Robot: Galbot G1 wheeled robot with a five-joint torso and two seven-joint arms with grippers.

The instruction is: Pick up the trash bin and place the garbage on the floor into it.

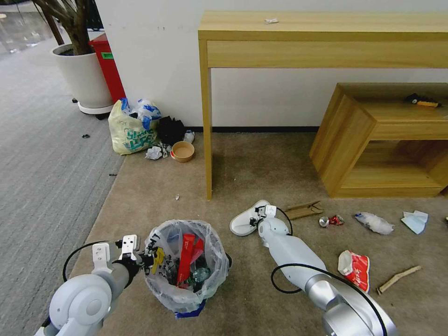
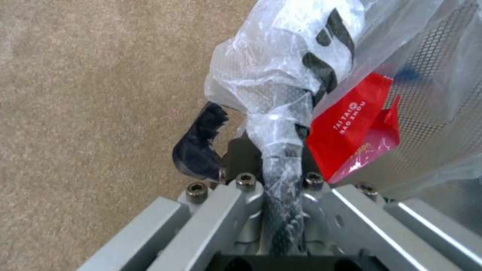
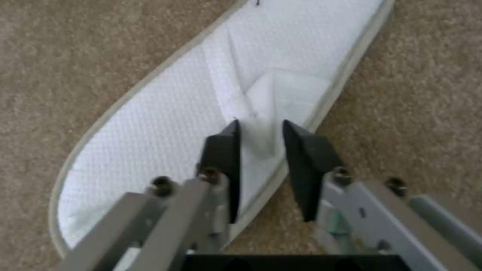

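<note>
The trash bin (image 1: 186,266) was dark mesh under a clear crinkly liner with black lettering, blue at its base, red wrappers (image 1: 186,259) inside. At 2 o'clock from it, 1 slipper (image 1: 245,220) was white with a waffle texture, on beige carpet (image 1: 261,163). At 3 o'clock lay a red-and-white packet (image 1: 354,269).

Not much readable text around here tbh. The clearest bit is on the red wrapper (image 2: 354,131) sitting inside the trash bin (image 1: 186,261), white letters spelling "TAI TAI" with "HAO ZHOU" under it, next to a little round logo. The bin's clear liner has big black lettering, but it's too crumpled to make out. Farther off from the bin, against the wall, the yellowish shopping bag (image 1: 130,133) has green print I can't read either.
</note>
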